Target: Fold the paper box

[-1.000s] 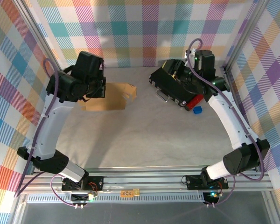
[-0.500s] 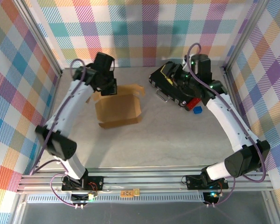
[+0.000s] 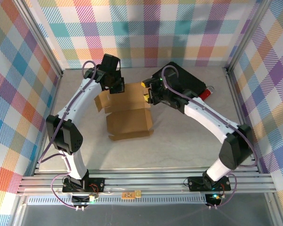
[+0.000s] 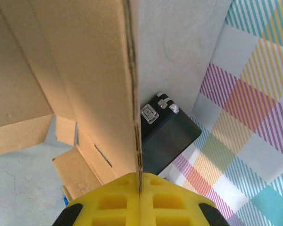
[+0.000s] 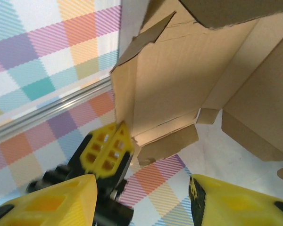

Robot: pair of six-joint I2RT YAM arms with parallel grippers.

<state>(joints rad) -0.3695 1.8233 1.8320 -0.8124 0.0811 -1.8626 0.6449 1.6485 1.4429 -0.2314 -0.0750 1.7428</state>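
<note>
A black case (image 3: 188, 80) is set at the back right of the grey, faintly mottled tabletop (image 3: 179, 141), partly crossed by the right arm. From the left wrist, its hard shell and metal latches (image 4: 148, 113) are seen just behind the box. A small red thing (image 3: 205, 92) is seen beside the case. The workspace is closed in by plaid walls (image 3: 146, 33) and aluminium rails (image 3: 155, 181).

The box (image 3: 129, 120) is placed near the middle of the tabletop, towards the back, between the two arms. It is cut from thin, matte brown cardboard, with flaps, notched corners and a narrow slit (image 4: 102, 155). It is only partly folded: a broad panel is laid flat on the nearer side, and the walls and flaps at the far side are raised at angles.

The left jaws are closed tight on one raised wall at the box's far left corner. From the left wrist, the raw cardboard edge (image 4: 132, 94) is seen running straight out from between the yellow fingers (image 4: 108, 207). The same grip is seen from the right wrist (image 5: 106, 150).

The right jaws are held parted just beside the box's far right flap, and nothing is seen between their yellow fingers (image 5: 47, 202).
</note>
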